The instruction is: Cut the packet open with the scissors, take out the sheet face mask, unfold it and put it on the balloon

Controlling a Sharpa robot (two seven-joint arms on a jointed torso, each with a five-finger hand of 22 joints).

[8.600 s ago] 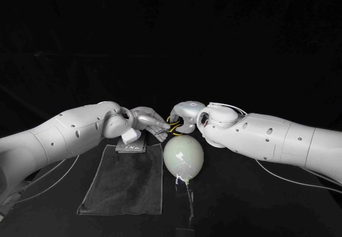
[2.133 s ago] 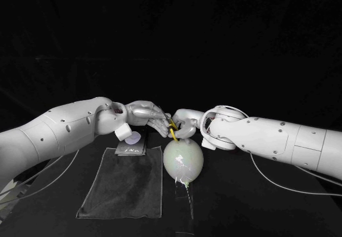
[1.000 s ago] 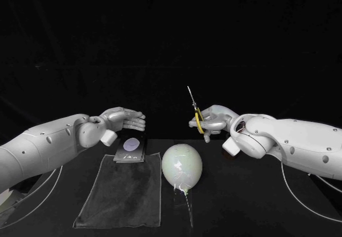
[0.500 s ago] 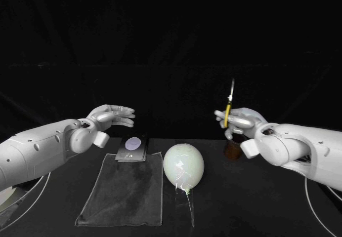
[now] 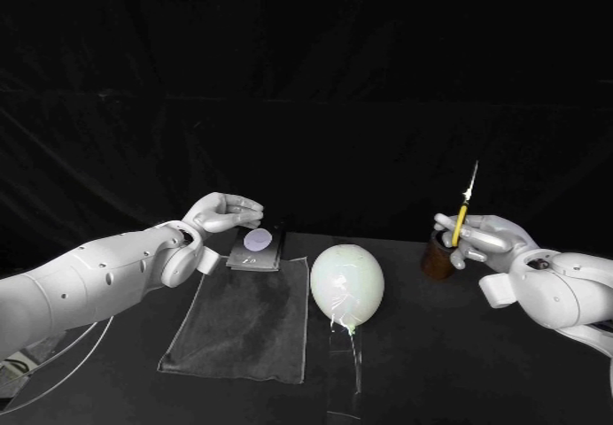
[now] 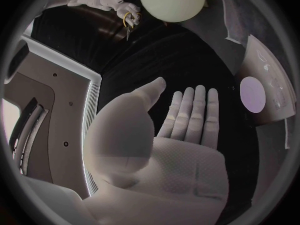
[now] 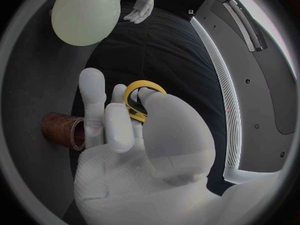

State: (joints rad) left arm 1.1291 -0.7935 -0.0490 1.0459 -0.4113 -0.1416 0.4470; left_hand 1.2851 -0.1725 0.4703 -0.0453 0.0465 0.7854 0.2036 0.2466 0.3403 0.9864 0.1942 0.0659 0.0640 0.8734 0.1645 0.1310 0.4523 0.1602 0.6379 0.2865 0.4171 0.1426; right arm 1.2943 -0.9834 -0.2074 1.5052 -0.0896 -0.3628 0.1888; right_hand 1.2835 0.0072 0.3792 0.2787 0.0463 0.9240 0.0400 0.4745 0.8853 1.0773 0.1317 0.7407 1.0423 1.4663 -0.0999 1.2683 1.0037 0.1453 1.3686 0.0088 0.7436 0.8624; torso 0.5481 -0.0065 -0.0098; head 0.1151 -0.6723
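Note:
The pale balloon lies in the middle of the table, its knot toward me. Left of it, the dark packet with a lilac oval rests on the far end of a dark cloth. My left hand hovers just above and left of the packet, holding nothing; its flat palm faces the packet. My right hand holds the scissors by their yellow handle, blades pointing straight up, well to the right of the balloon.
A small brown cup stands on the table just below and left of my right hand, and it lies close beside the fingers as the brown cup. A strip of tape runs from the balloon's knot toward me.
Both hands have drawn apart from above the balloon. My right hand took the scissors up and out to the right, past the brown cup. The left hand came away holding nothing; the camera shifted.

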